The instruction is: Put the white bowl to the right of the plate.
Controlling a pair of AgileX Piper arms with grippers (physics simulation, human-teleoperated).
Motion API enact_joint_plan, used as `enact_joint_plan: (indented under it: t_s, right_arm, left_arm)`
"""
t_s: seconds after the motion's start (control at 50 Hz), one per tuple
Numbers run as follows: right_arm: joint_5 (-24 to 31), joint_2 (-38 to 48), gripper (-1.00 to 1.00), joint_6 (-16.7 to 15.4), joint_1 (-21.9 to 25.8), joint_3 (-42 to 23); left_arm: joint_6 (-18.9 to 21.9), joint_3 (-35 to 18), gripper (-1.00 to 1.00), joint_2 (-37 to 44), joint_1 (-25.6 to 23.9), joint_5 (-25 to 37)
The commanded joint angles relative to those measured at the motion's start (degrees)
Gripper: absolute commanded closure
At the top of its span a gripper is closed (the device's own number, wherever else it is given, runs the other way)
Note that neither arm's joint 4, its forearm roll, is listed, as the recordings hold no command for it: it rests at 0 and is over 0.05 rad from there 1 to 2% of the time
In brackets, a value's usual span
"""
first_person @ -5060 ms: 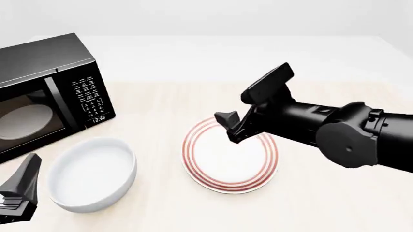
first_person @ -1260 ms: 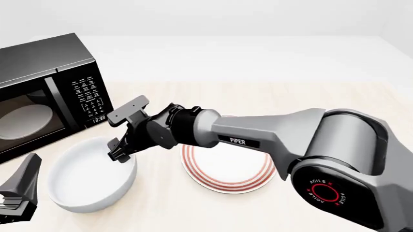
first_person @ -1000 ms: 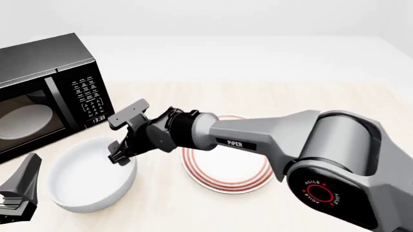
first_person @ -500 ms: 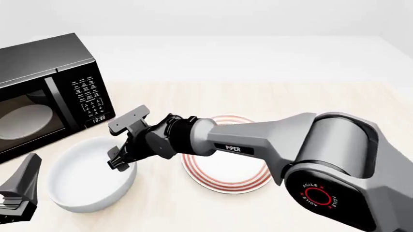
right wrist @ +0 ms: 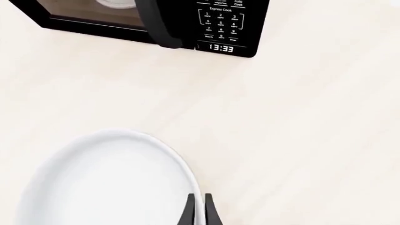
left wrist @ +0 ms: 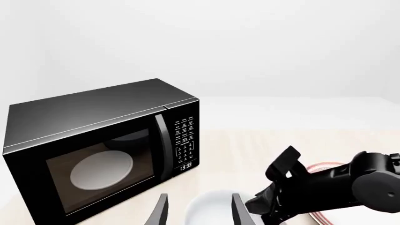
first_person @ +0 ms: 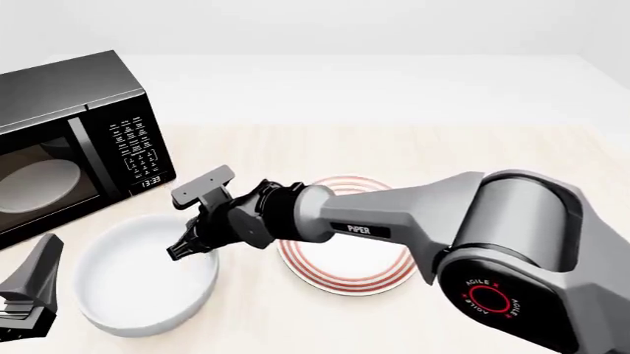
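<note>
While the right claw [first_person: 187,247] pinches the white bowl [first_person: 146,284] rim, its arm hides part of the plate [first_person: 347,258]; left claw [left wrist: 196,212] open, tips in view.

The right arm [first_person: 423,214] reaches in from the lower right of the front view and stretches far across to the left, its forearm nearly level and its wrist angled downward. The right gripper [first_person: 184,249] points down and left, its jaws pinched nearly together on the bowl [first_person: 147,276] rim, one finger on each side of the wall, as the right wrist view shows [right wrist: 198,208]. The left gripper [first_person: 29,291] sits low at the near left corner, apart from the bowl. In the left wrist view its fingers [left wrist: 159,211] stand spread with a wide gap, holding nothing.
</note>
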Motion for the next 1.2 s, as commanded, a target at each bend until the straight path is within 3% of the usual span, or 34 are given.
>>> enact_joint_plan:
  t_s: [0.02, 0.14, 0.48, 0.64, 0.76, 1.2]
  right_arm:
    - [-1.23, -0.31, 1.0, -0.24, -0.59, 1.32]
    - [-0.74, -0.56, 1.0, 0.41, -0.22, 1.1]
    - [-0.68, -11.44, 1.0, -6.12, -2.19, 5.74]
    - [-1.76, -16.96, 1.0, -7.56, -3.85, 9.44]
    - [-2.56, -21.25, 1.0, -8.5, -6.0, 13.18]
    - [-7.94, -39.51, 1.0, -8.47, -21.31, 33.52]
  left_arm:
    - [0.0, 0.0, -1.0, 0.0, 0.0, 0.0]
    - [0.0, 0.0, -1.0, 0.0, 0.0, 0.0]
    - [0.0, 0.0, -1.0, 0.0, 0.0, 0.0]
    - [0.0, 0.0, -1.0, 0.0, 0.0, 0.0]
    - [0.0, 0.0, -1.0, 0.0, 0.0, 0.0]
    - [0.0, 0.0, -1.0, 0.0, 0.0, 0.0]
